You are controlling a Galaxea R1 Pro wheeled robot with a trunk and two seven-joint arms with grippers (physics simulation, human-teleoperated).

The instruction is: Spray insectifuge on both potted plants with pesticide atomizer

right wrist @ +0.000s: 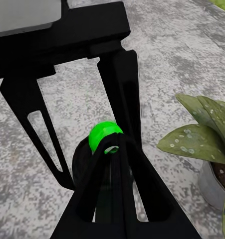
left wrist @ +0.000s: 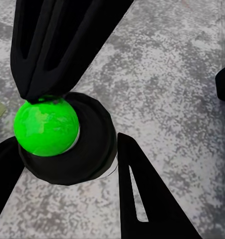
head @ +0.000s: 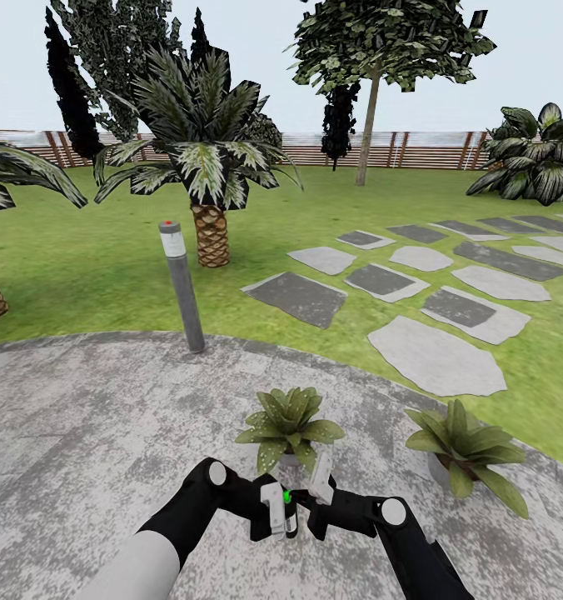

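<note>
The pesticide atomizer [head: 287, 498] is low over the grey patio [head: 82, 433], its bright green tip [left wrist: 46, 127] pointing up. My left gripper [head: 279, 510] is shut on its dark body [left wrist: 87, 149], one finger on each side. My right gripper [head: 318, 485] is shut, its fingertips [right wrist: 112, 145] pressed against the green tip [right wrist: 103, 134]. One potted plant [head: 290, 423] stands just beyond the grippers, and its spotted leaves [right wrist: 194, 144] and grey pot [right wrist: 218, 185] are close beside the right gripper. The second potted plant [head: 463, 450] stands further right on the patio.
A grey bollard light [head: 182, 287] stands at the patio's far edge. Beyond it on the lawn [head: 82, 267] are a palm [head: 205, 167], grey stepping stones [head: 435, 354], a striped-leaf shrub [head: 535, 154] and the brown slatted fence [head: 423, 150].
</note>
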